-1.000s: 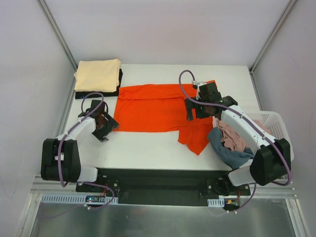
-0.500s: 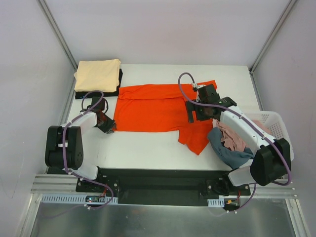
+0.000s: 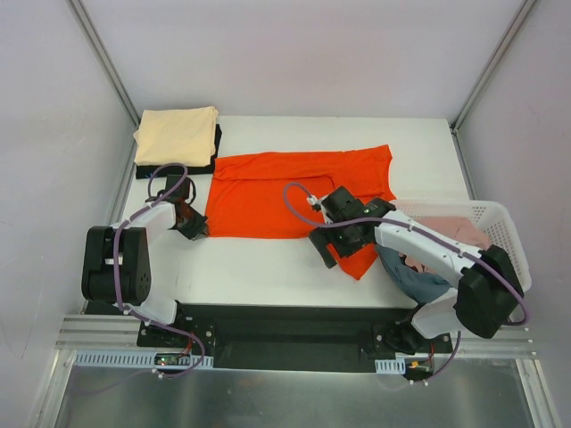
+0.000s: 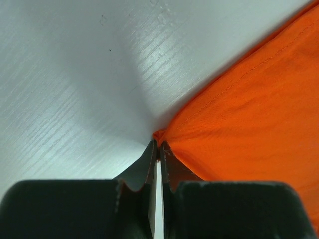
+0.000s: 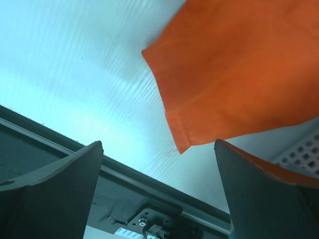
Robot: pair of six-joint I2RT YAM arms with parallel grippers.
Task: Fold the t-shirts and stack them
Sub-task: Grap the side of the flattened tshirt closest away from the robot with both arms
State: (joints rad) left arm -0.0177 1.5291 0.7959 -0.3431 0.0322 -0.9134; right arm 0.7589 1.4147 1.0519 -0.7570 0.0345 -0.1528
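**Left tool** [image 3: 198,230] [image 4: 157,153]: fingers pressed together, clamped on the near-left corner of the orange-red t-shirt [image 3: 285,192] [image 4: 249,109]. The pinched cloth bunches into a small peak right at the fingertips. The stitched hem runs away from the tool to its upper right.

**Right tool** [image 3: 323,250] [image 5: 159,199]: fingers spread wide apart, holding nothing. It hangs over the near-right flap of the orange-red t-shirt [image 5: 239,69]. In the wrist view a hemmed corner of that flap lies ahead of the tool, between its two fingers and touching neither. An orange edge along the right-hand finger may be only a reflection; the view is too close to say.

**Orange-red t-shirt**: spread flat on the table [image 3: 259,267], between the two tools, its upper edge folded over.

**Cream t-shirt** [image 3: 177,134]: folded, beyond the left tool, resting on the black t-shirt [image 3: 178,168].

**Black t-shirt**: folded, bottom of that stack, only its edges showing.

**Pink t-shirt** [image 3: 451,227]: crumpled, to the right of the right tool, in the basket [image 3: 501,218].

**Dusty blue t-shirt** [image 3: 415,278]: crumpled, hanging over the basket's near-left side, to the right of the right tool.
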